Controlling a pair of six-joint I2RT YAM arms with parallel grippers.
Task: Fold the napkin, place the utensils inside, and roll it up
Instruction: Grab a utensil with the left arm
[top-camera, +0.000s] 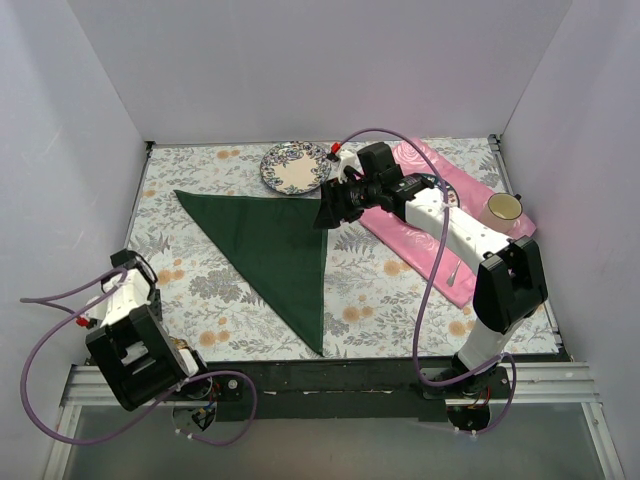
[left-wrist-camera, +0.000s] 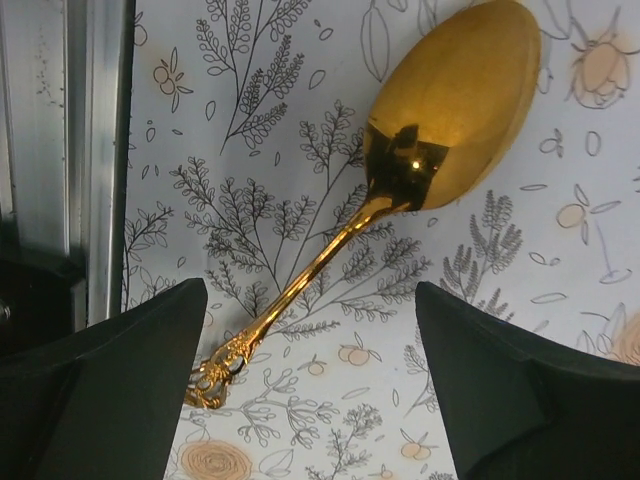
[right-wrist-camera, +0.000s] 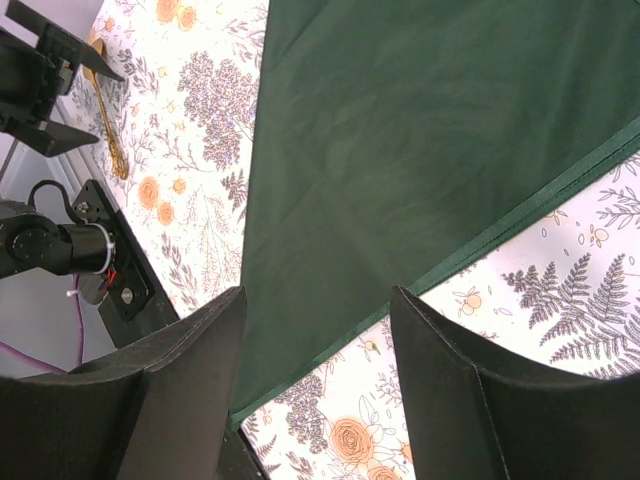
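1. The napkin (top-camera: 270, 245) lay flat mid-table on the floral tablecloth (top-camera: 200, 290). It was folded into a triangle, with one edge along the far side and one point toward the arm bases.
2. The right gripper (top-camera: 328, 212) hung over the napkin's far-right corner, jaws apart, nothing between them. The wrist view showed green cloth and its hem below the fingers (right-wrist-camera: 180, 380). Whether the tips touched the cloth couldn't be told.
3. The left gripper (left-wrist-camera: 310, 295) sat low at the near-left of the table, released, jaws wide.
4. The gold spoon (left-wrist-camera: 440, 110) lay on the tablecloth between those jaws, not gripped. Its bowl pointed away from the wrist, and its ornate handle end was just beside one finger (left-wrist-camera: 120, 380); contact unclear.
5. The spoon was well apart from the napkin, off its left side.
6. The plate (top-camera: 295, 167) sat just beyond the napkin's far edge. The pink placemat (top-camera: 400, 240) lay to the right with a cup (top-camera: 503, 207) on it.
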